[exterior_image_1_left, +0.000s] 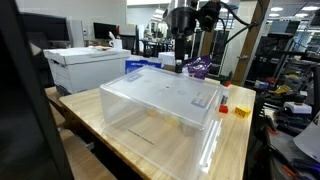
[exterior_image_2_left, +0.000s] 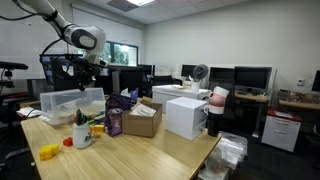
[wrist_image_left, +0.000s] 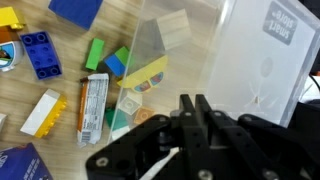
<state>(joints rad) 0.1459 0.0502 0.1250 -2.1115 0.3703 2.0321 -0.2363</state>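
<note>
- Gripper (wrist_image_left: 195, 108) pointed down at the wooden table (wrist_image_left: 62, 78), fingers pressed together with barely a slit between them.
- Hanging just above the left wall of the clear bin (wrist_image_left: 262, 60), as seen from the wrist; whether touching it, impossible to tell.
- Inside the clear bin, far from the fingers: a pale wooden block (wrist_image_left: 176, 26).
- Just left of the fingers: a multicoloured block (wrist_image_left: 146, 76) and a green block (wrist_image_left: 96, 52).
- Further left: a wrapped snack bar (wrist_image_left: 92, 104), a white block (wrist_image_left: 40, 112) and a blue block (wrist_image_left: 40, 55).
- In an exterior view, placed at the bin's far side, near a purple bag (exterior_image_1_left: 200, 68).
- Right of the bin there: a red block (exterior_image_1_left: 224, 108) and a yellow block (exterior_image_1_left: 241, 112).
</note>
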